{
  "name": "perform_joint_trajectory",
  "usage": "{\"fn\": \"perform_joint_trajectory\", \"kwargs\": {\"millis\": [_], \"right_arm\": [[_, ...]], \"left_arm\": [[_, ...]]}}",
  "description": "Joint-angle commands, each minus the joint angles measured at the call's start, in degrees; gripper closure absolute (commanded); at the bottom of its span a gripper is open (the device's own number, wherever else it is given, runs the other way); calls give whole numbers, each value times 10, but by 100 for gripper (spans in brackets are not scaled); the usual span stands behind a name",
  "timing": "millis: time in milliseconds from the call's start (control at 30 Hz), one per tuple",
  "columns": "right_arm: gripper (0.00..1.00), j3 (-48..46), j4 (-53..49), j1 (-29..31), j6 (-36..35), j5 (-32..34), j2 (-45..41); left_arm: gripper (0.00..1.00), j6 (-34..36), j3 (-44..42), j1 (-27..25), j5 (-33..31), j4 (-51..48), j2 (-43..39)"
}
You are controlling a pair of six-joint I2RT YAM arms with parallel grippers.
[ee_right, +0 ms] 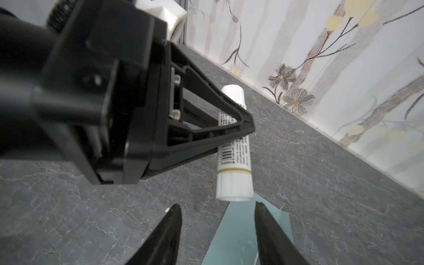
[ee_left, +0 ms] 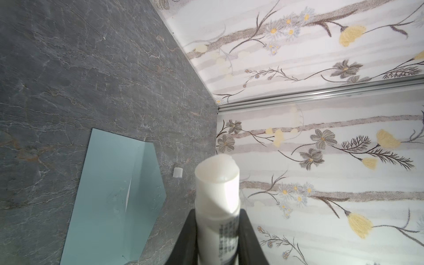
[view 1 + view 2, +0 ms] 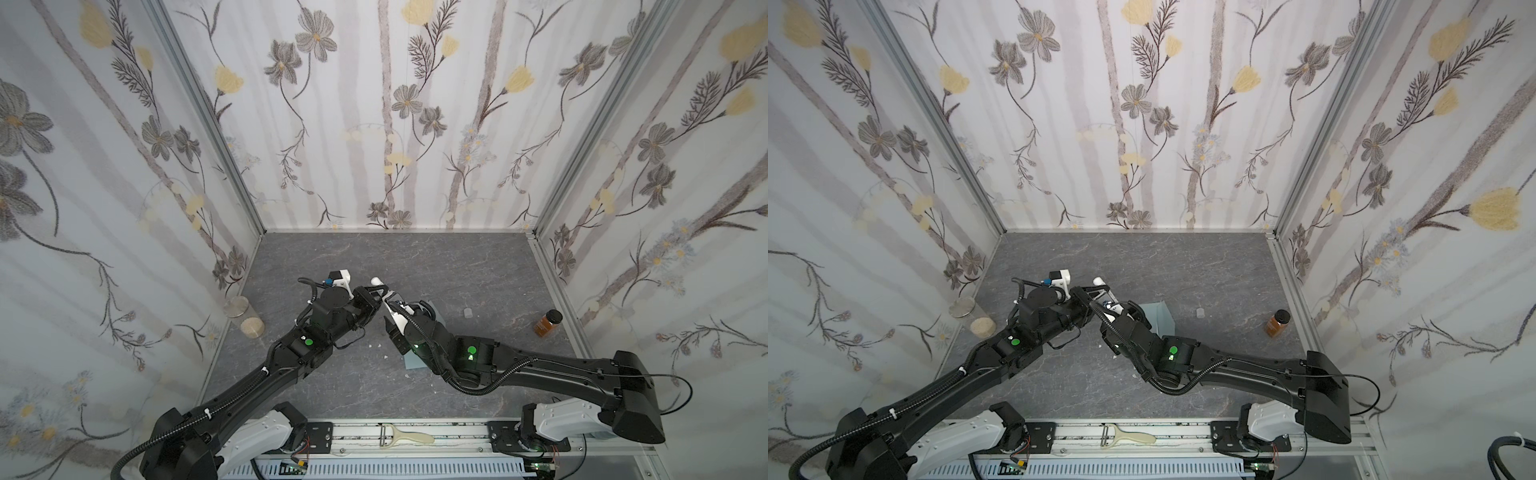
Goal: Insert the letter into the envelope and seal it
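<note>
The envelope [image 2: 107, 188] lies flat on the desk [image 2: 68, 68], its pointed flap open rather than folded over. It sits under the right end effector [image 1: 216, 205] and that arm's wrist, running back from between the fingertips. From the left end effector [image 2: 217, 213] it is down and off to one side, apart from it. A thin white sliver [image 2: 127, 195] shows at the envelope's mouth; I cannot tell whether it is the letter.

The left end effector is clamped narrowly on the label part of a glue stick [image 1: 234, 160], held clear of the desk, its uncapped tip pointing away from the wrist. The right end effector stands moderately wide and grips nothing; the stick's base sits just ahead of its fingertips [image 1: 175, 210], with no visible contact.

A small white cap [image 3: 1200, 312] lies past the envelope's far side, well apart from both end effectors. An amber jar [image 3: 548, 323] stands near the side wall beyond it. Ahead of both end effectors, bare desk runs to the back wall [image 3: 374, 124].
</note>
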Motion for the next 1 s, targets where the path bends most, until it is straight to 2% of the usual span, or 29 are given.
{"fn": "perform_joint_trajectory", "kwargs": {"millis": [0, 200, 400, 567, 867, 900, 967], "right_arm": [[56, 13, 0, 4, -51, 45, 17], [74, 25, 2, 5, -60, 39, 32], [82, 27, 17, 3, -40, -7, 30], [82, 27, 36, -12, 10, -84, 13], [80, -1, 93, -75, 121, -245, -29], [77, -5, 97, -80, 128, -254, -32], [65, -9, 94, -82, 121, -242, -35]], "left_arm": [[100, 7, 8, 1, 17, 3, 1], [100, 8, 10, 1, 21, 2, -2], [100, 7, 9, 1, 27, 3, -4], [100, 5, 3, 1, 26, 7, -13], [100, -8, -16, 0, 20, 21, -31], [100, -8, -17, 0, 17, 22, -33], [100, -6, -18, -1, 12, 22, -37]]}}
